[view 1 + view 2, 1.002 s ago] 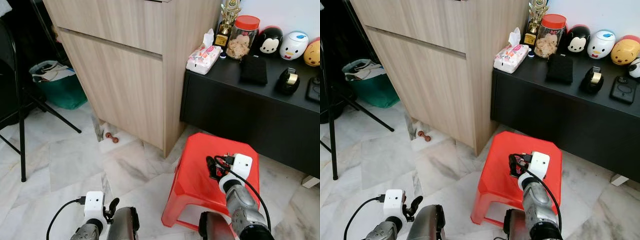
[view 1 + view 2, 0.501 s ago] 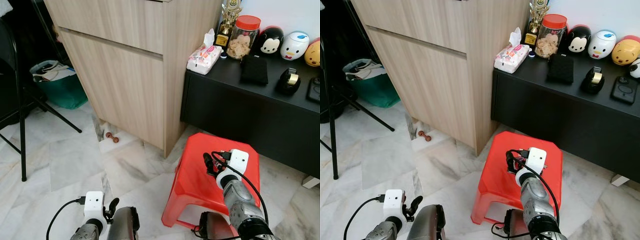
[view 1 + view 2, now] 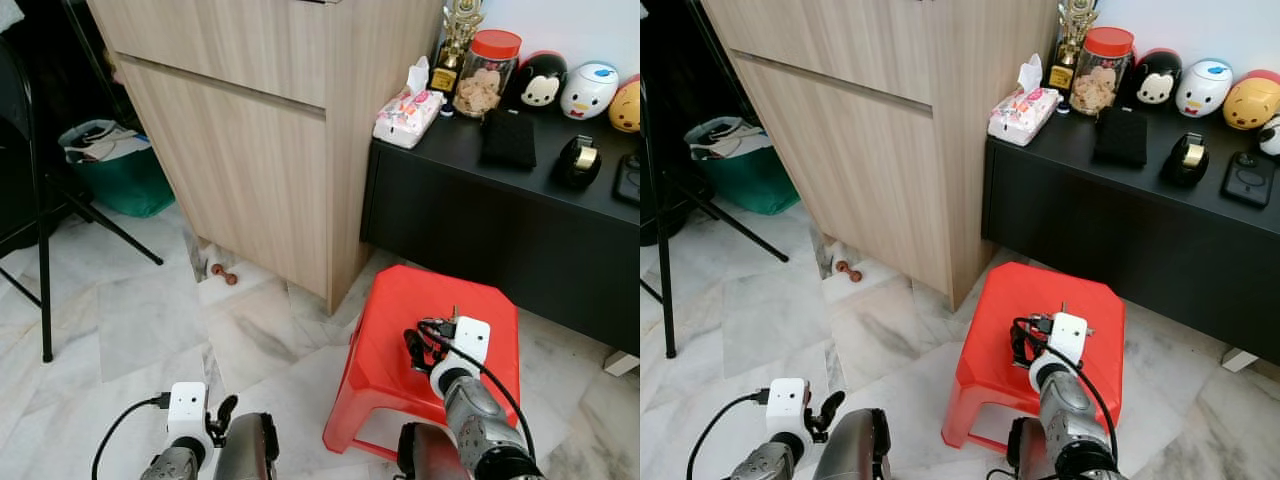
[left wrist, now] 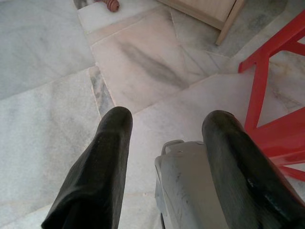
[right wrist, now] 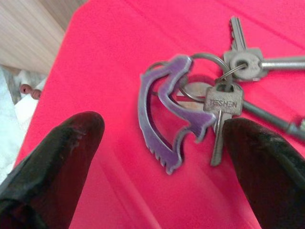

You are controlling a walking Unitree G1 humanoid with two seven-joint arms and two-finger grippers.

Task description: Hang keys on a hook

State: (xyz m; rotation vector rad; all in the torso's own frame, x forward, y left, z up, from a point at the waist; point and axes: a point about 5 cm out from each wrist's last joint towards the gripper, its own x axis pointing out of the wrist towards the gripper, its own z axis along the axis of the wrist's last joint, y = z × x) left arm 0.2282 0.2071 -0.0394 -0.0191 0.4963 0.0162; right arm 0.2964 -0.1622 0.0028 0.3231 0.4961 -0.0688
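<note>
A bunch of silver keys (image 5: 223, 99) on a ring with a purple charm (image 5: 144, 107) lies flat on the seat of a red plastic stool (image 3: 398, 300). My right gripper (image 3: 414, 346) hovers just above the seat, open, its two black fingers (image 5: 57, 162) spread to either side of the bunch and touching none of it. In the right wrist view the right gripper (image 5: 162, 128) frames the purple charm. My left gripper (image 3: 224, 410) hangs low over the marble floor, open and holding nothing, as the left wrist view (image 4: 164, 121) confirms.
A tall wooden cabinet (image 3: 260, 150) stands behind the stool on its left. A black sideboard (image 3: 480, 200) to the right carries a tissue pack, a jar and figurines. A green bin (image 3: 110, 175) and black stand legs (image 3: 45, 250) are far left. A small brown object (image 3: 224, 275) lies by the cabinet foot.
My right gripper has shifted a little left and lower over the stool seat. The left arm and the keys have not moved.
</note>
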